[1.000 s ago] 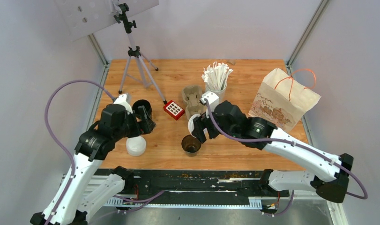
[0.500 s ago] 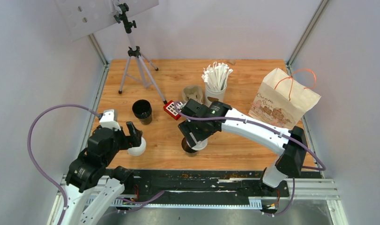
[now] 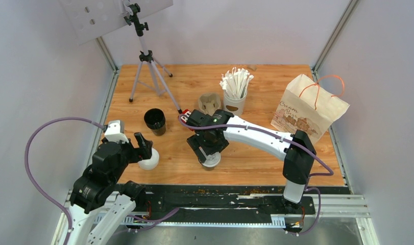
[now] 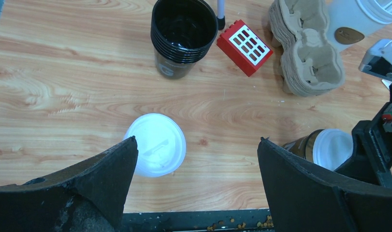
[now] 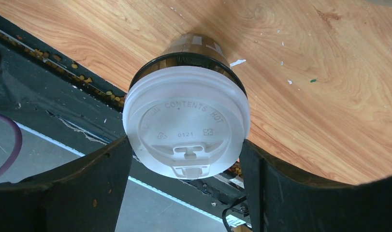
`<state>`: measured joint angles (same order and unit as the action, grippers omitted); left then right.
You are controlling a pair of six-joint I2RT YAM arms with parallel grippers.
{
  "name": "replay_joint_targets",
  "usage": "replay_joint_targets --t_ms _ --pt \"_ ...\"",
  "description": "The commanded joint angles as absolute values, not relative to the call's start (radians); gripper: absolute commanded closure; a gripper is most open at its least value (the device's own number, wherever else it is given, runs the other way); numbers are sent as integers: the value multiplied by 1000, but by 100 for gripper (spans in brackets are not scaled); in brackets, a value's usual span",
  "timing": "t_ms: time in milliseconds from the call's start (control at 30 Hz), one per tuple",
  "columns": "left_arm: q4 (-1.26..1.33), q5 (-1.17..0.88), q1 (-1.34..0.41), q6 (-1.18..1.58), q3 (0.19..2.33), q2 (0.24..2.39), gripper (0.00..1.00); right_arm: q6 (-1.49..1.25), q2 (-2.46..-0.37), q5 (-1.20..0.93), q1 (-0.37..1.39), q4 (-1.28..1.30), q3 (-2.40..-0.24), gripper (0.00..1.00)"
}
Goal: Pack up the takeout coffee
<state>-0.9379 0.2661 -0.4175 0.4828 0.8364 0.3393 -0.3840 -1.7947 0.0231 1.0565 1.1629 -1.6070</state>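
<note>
Brown paper cup stands at the near edge of the wooden table, about midway across, with a black rim under a flat white lid; contents hidden. Lid embossed "CONTENTS HOT" and "0121", sip tab toward the wrist camera. Right gripper sits over it, fingers pressed to the lid's two sides, gripping it. Second white lid lies on the table to the left, just beside one finger of the left gripper, whose jaws stand wide with nothing between. Farther back: stack of black cups, nested, top one empty, pale mark on the side unreadable; red block; stacked pulp trays, wells empty; white cup full of paper-wrapped sticks, brown oval label unreadable. Paper bag far right, upright, orange handles, script apparently starting "Cream".
</note>
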Motion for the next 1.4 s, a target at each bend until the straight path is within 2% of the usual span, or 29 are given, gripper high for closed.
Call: replay_joint_targets --t_ms 0,600,1100,1233,1367 --pt "-903 284 -420 467 833 344 0 -372 -1823 16 1061 1166 -1657 21" --pt "-910 291 -420 472 833 355 0 -354 -1845 -21 1060 1146 -1666 18" --pt "-912 285 -420 468 835 367 0 -356 -1828 -27 1059 1157 -1702 7" --pt "-905 234 -421 457 844 386 1 -339 -1798 -51 1059 1173 -1729 7" --pt "-889 67 -420 455 875 444 1 -321 -1752 -82 1029 1150 -1695 8"
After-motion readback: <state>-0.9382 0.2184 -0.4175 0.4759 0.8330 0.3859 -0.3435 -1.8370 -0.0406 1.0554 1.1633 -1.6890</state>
